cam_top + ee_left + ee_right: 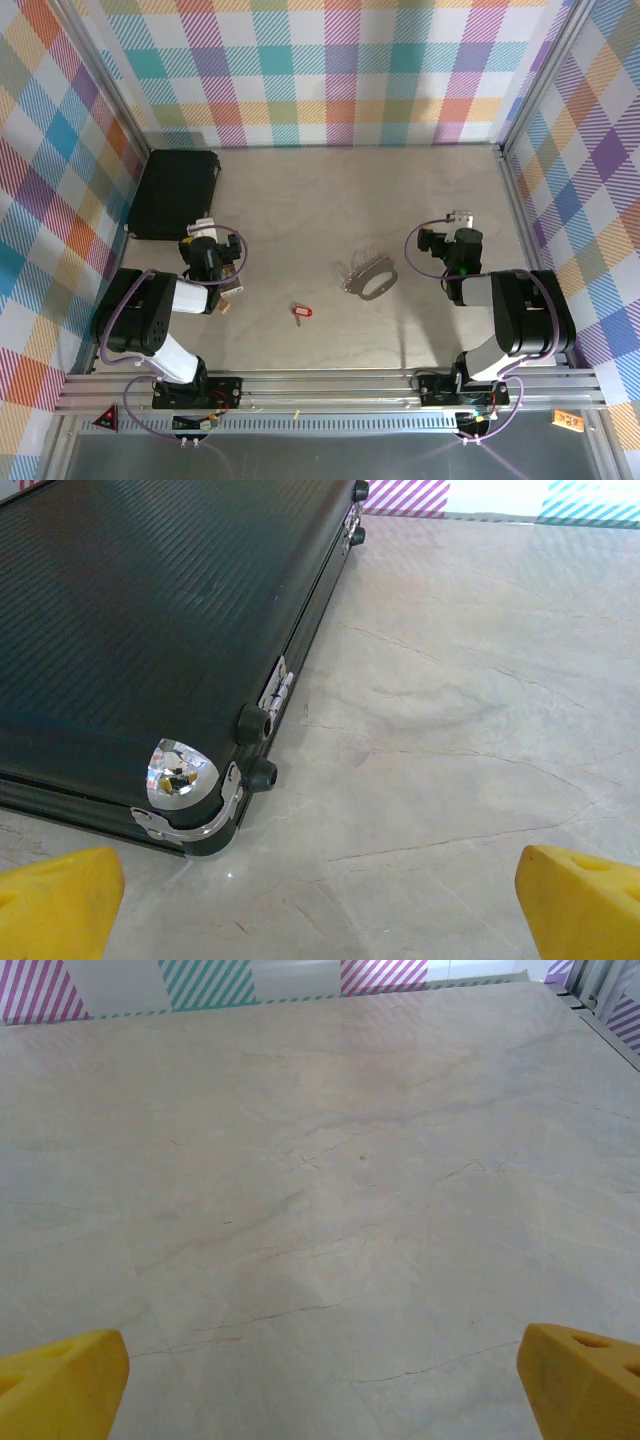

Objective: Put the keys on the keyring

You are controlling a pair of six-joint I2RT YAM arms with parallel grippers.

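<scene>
A tiny key (302, 312) with a red plastic head lies on the table in front of centre. The silver-grey keyring (368, 276), an oval loop with a fan of thin silver pieces, lies a little right of it and further back. My left gripper (203, 232) sits folded back at the left, near the black case, well left of the key. In the left wrist view my left gripper (320, 905) stands open over bare table, its yellow fingertips (60, 900) wide apart. My right gripper (459, 222) sits at the right, beyond the keyring. In the right wrist view my right gripper (320, 1385) is open with nothing between its fingertips (580, 1380).
A black ribbed case (175, 192) with chrome corners lies closed at the back left; its near corner (180, 780) is close to my left fingers. Checked walls and metal rails (520, 200) enclose the table.
</scene>
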